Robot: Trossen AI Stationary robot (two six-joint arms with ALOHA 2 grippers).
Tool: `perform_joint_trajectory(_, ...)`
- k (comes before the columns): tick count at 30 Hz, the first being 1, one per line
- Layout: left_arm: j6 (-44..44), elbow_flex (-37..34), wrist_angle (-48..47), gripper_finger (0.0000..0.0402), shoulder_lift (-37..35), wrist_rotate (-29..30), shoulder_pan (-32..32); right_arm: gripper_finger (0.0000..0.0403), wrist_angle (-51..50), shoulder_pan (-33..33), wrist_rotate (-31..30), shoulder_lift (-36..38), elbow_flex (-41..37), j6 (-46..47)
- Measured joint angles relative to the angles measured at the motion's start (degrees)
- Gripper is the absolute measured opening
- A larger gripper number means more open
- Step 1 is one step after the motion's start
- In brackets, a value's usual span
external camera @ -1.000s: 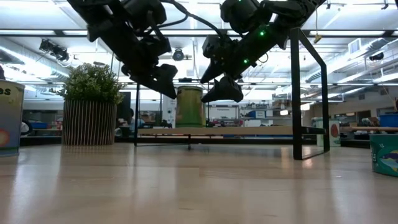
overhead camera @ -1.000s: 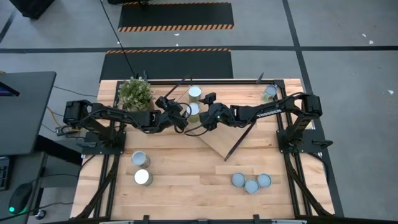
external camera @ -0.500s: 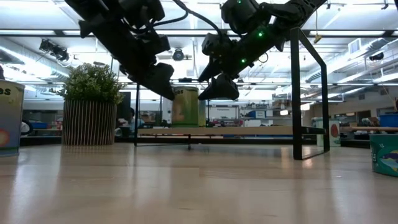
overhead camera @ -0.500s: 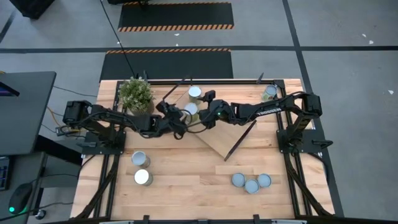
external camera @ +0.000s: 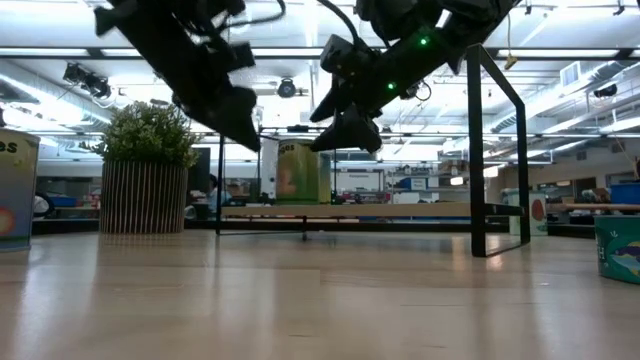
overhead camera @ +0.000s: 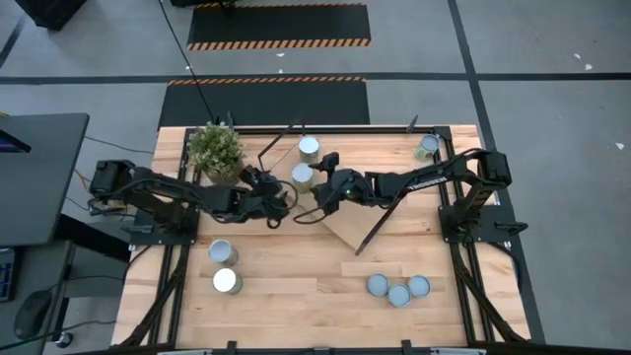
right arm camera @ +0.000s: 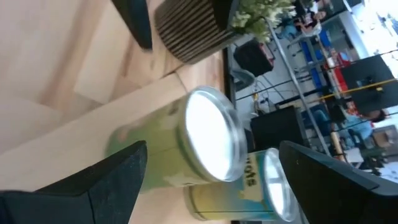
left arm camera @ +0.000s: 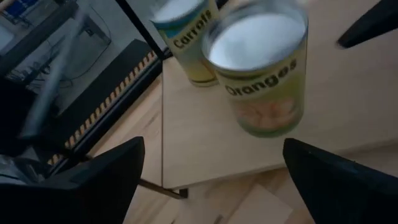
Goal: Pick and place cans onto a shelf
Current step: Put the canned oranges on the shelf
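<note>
- High view: two cans (overhead camera: pixel 303 177) stand on the shelf (overhead camera: pixel 345 212); both grippers sit just beside them, six cans wait on the table (overhead camera: pixel 296 296).
- Low view: left gripper (external camera: pixel 235 125) and right gripper (external camera: pixel 345 128) hover empty.
- Left wrist view: fingers (left arm camera: pixel 99 177) spread, oranges can (left arm camera: pixel 264 74) released.
- Right wrist view: fingers (right arm camera: pixel 118 168) apart. Placement looks done; next, fetch another can.

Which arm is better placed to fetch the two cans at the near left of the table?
Left. Its open end effector hangs nearer the two cans; the right end effector is farther.
</note>
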State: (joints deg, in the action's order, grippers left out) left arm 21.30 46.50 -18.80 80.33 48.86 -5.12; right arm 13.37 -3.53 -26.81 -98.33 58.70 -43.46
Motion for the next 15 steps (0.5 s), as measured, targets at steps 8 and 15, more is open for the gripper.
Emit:
perform_joint_trajectory(8,0.11,0.04,-0.90,0.0389,-7.86,-0.09,-2.87,0.0373,5.11,-3.03,4.81,-0.95,0.20,-1.51)
perform_joint_trajectory(15,-0.06,0.02,-0.74,0.0389,-7.76,-3.03,-2.78,0.0373,7.68,-3.60,5.35,-6.47,3.10,-1.27)
